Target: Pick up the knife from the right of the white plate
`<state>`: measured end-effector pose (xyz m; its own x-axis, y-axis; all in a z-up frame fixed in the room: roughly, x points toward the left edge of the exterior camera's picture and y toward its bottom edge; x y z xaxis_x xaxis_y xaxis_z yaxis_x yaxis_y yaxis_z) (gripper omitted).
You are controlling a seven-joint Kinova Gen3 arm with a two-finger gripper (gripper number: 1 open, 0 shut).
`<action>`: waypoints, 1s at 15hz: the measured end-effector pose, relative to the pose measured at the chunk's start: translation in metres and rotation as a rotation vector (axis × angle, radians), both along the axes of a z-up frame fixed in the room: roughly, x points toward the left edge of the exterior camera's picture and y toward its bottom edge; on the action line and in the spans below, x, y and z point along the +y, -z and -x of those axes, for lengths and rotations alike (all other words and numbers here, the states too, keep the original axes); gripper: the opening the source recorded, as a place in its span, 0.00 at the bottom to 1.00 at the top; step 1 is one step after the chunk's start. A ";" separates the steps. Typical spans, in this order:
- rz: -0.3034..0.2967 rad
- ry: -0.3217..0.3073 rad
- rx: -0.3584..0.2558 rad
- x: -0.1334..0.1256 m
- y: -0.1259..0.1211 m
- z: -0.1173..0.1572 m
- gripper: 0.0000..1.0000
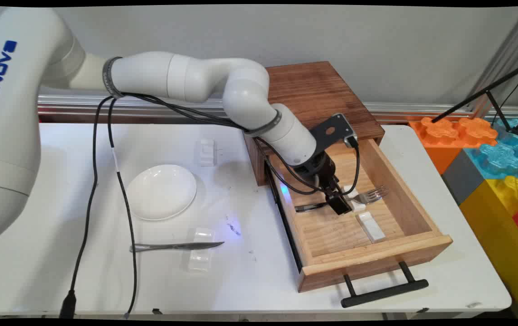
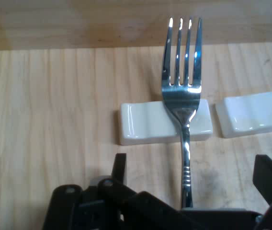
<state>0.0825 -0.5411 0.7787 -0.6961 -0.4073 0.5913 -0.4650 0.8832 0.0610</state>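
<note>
Hovering released, the hand straddles one fork lying across one of two white rests.

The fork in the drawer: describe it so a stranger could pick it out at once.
On the white table stands a wooden cabinet with its drawer pulled open. Inside the drawer, under the black gripper, a silver fork lies with its neck across a small white ceramic rest. A second white rest beside it carries nothing, and the only other cutlery, a knife, lies out on the table.

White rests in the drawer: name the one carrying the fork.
The rest directly ahead of the tool; the fork lies across it. The other rest beside it is bare.
</note>
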 end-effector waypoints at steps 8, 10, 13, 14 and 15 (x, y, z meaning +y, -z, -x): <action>-0.005 -0.010 -0.005 0.022 -0.059 -0.011 1.00; -0.002 -0.015 -0.006 0.027 -0.072 -0.017 1.00; 0.020 -0.029 0.000 0.031 -0.095 -0.031 1.00; 0.026 -0.033 0.002 0.032 -0.100 -0.035 1.00; 0.030 -0.034 0.002 0.033 -0.105 -0.039 1.00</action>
<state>0.1215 -0.5079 0.8837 -0.6808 -0.4130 0.6049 -0.4948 0.8683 0.0358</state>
